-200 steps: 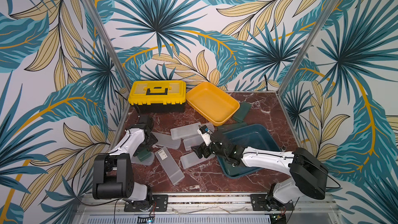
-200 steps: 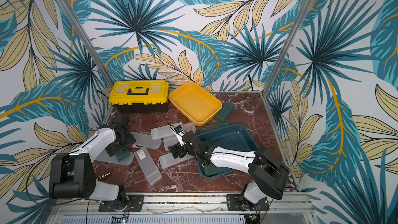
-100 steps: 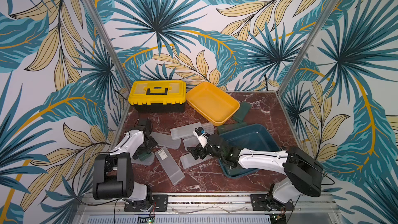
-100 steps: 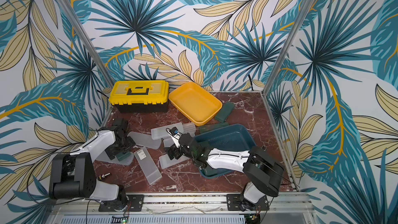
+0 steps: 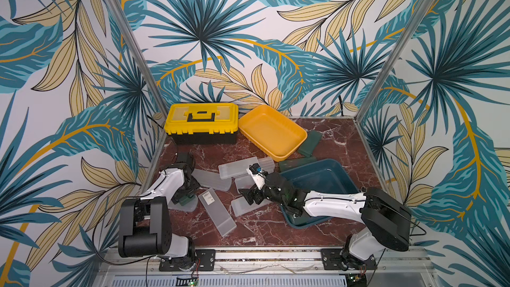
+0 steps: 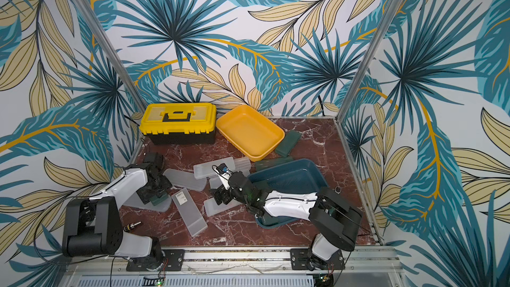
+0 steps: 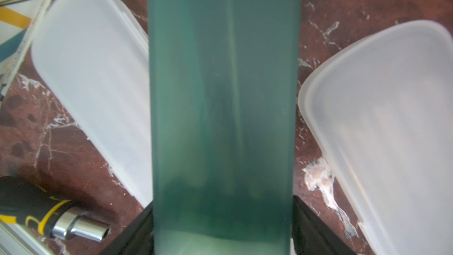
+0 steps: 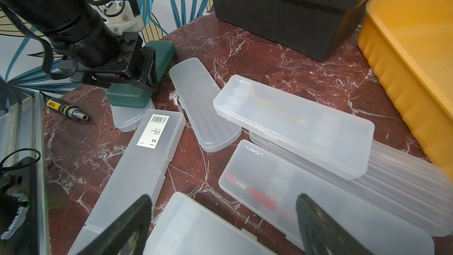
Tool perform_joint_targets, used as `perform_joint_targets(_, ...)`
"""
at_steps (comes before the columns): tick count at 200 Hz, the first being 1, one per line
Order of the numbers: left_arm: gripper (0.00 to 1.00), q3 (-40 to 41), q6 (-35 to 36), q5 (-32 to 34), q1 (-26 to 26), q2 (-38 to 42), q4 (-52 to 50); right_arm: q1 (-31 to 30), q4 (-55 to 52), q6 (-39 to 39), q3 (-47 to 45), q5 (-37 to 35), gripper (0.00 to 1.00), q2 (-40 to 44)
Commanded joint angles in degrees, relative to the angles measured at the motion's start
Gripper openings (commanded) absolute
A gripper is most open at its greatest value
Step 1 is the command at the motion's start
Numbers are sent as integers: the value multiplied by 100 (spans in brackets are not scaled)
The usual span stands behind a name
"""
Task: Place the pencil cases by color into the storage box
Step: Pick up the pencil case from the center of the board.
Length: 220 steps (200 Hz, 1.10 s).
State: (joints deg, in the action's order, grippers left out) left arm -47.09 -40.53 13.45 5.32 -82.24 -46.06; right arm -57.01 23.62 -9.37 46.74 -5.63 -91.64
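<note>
Closed! My left gripper (image 7: 221, 207) now pinches the green pencil case (image 7: 223, 82).
It rests on a frosted case (image 8: 127, 118) at the bench's (image 8: 269, 52) left edge; lift next. My right gripper (image 8: 223, 207) hangs open.

The left gripper (image 5: 184, 195) has been brought down a little. Its jaws, wide apart a second ago, have been drawn in against the long sides of the dark green opaque plastic pencil case (image 5: 186, 202). In the left wrist view its black fingers (image 7: 309, 226) are seen pressed to both edges of the case. The right gripper (image 5: 248, 195), jaws spread, has been carried toward the left arm's side, farther out over the frosted translucent white plastic pencil cases (image 5: 242, 209).
</note>
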Motion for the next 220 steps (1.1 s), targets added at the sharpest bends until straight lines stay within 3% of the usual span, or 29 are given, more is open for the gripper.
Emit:
perform_joint_targets(1,77,199,-14,0,52,207,62,-38,108,27,-69,-61,92,-126)
perform_joint_targets(30,67,219,-3,-27,57,314,62,-38,121,-4,-60,-49,91,-144)
perform_joint_targets(118,61,-14,204,-42,-111,1268,-192,-38,143,-114,-41,-70,91,-69)
perform_joint_targets(220,61,-1221,443,547,-1660,1333,-315,137,-89,-742,-112,-189,91,515)
